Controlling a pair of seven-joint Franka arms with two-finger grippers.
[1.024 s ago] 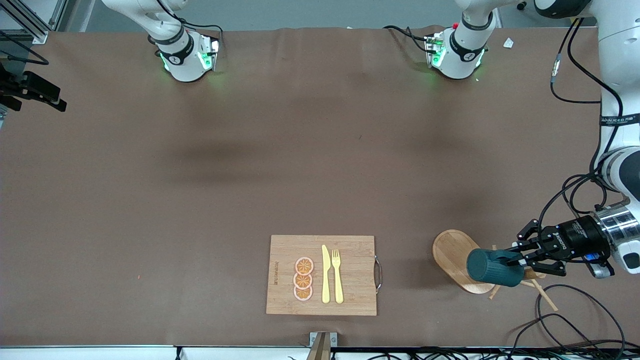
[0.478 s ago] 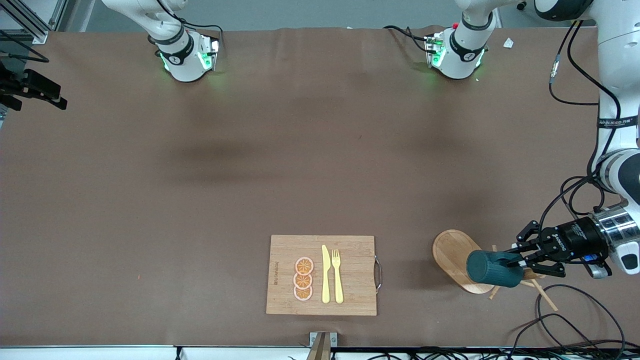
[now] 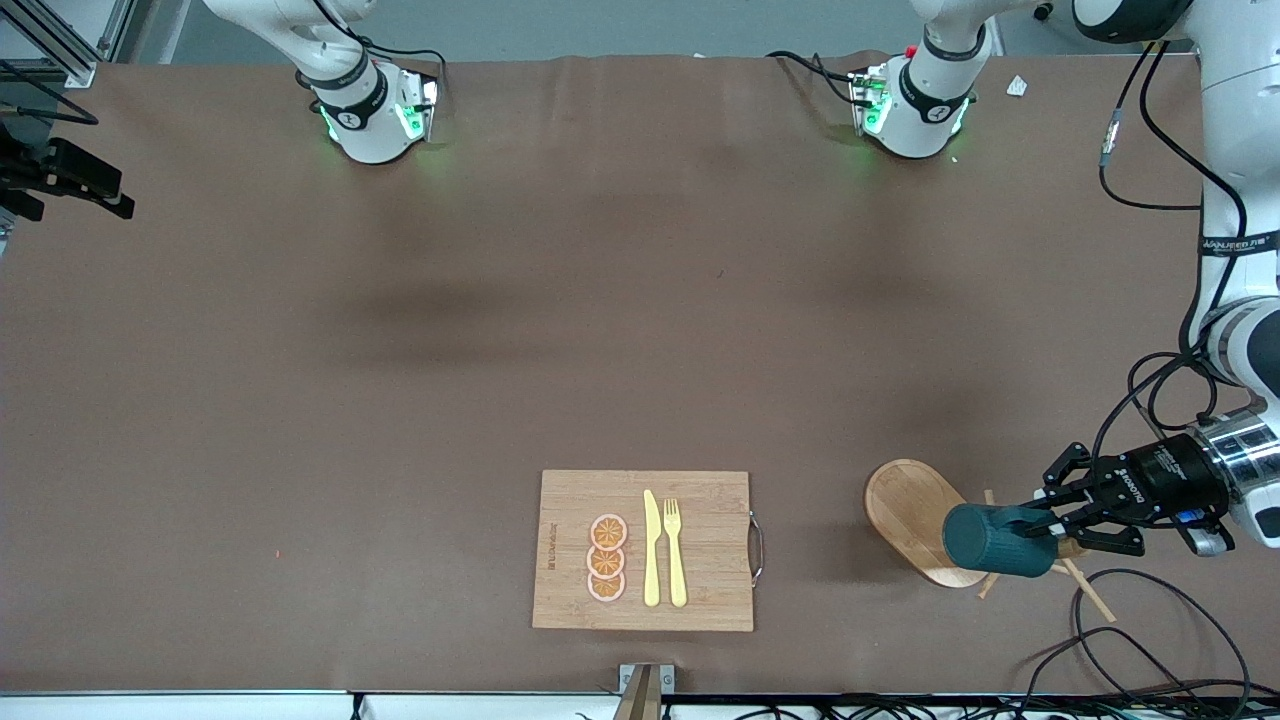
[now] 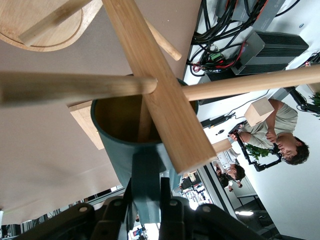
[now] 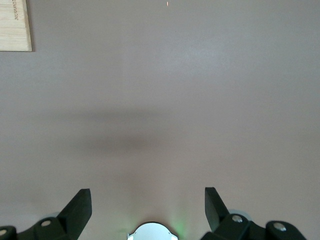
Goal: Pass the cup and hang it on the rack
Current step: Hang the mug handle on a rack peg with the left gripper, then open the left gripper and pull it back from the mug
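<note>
On the brown bench (image 3: 400, 400), toward the left arm's end, stands the light wooden mug rack (image 3: 915, 520). Over it, the left claw (image 3: 1045, 523) pinches the dark teal cylindrical cup (image 3: 995, 541) by its handle. The right claw (image 5: 148, 201) waits wide open, empty.

A robotics lab: two robot arms are bolted to a brown-covered table (image 3: 600, 300), aluminium framing (image 3: 60, 40) stands at its corner, loose cables (image 3: 1130, 640) trail off its edge, and people (image 4: 280, 135) handling camera gear sit beside power supplies (image 4: 270, 45)
</note>
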